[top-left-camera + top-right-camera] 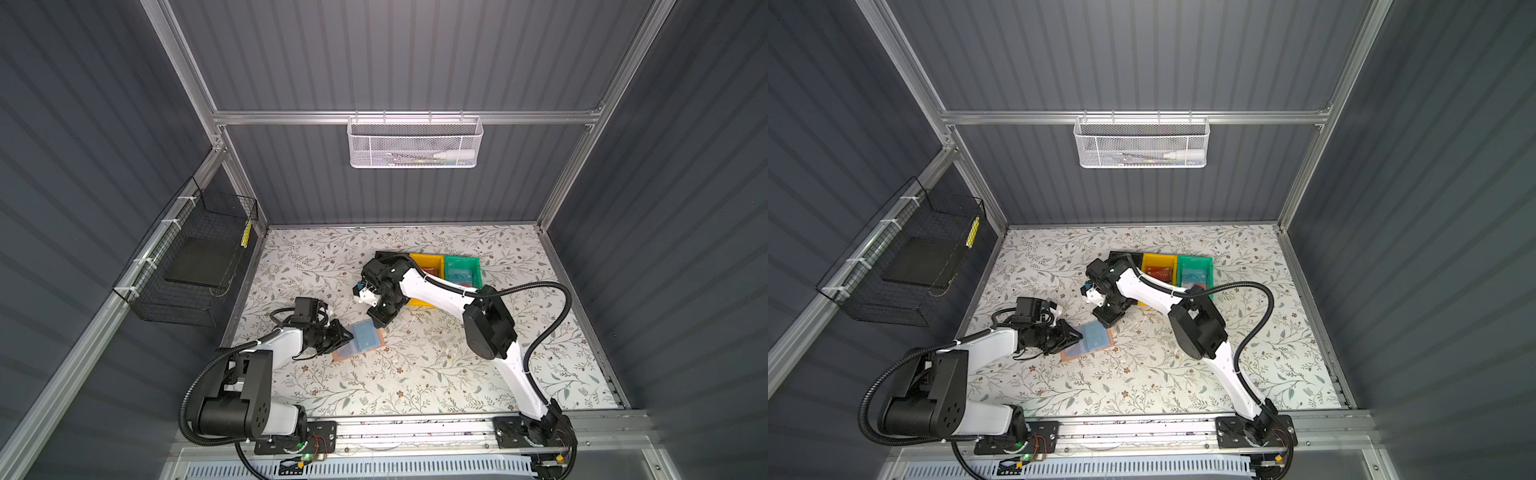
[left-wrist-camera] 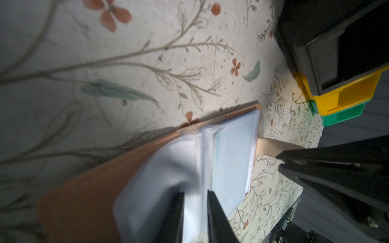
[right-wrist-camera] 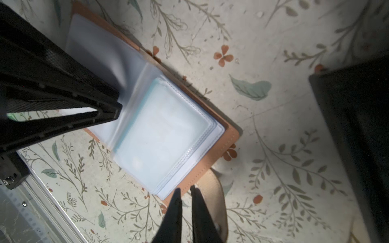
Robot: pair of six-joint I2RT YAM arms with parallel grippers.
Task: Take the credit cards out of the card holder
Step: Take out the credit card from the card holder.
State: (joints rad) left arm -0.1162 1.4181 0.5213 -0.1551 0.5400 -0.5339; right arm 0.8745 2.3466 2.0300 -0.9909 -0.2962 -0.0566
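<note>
Translucent sleeve (image 2: pixel 189 164) seems pinched between the left gripper's (image 2: pixel 195 192) jaws; the right gripper (image 3: pixel 185 189), narrowly parted, grip unclear, should nip the teal-edged card (image 3: pixel 168 130) just ahead, inside the card holder (image 3: pixel 229 134).

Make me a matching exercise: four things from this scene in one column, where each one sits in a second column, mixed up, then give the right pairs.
Things:
1. card holder
2. green bin
3. white mesh basket
4. black wire basket

Places:
A. hung high on the back rail
B. lying open on the table
C. strapped to the slanting side rail
D. on the table, with a teal card inside

Pairs: 1-B, 2-D, 3-A, 4-C
</note>
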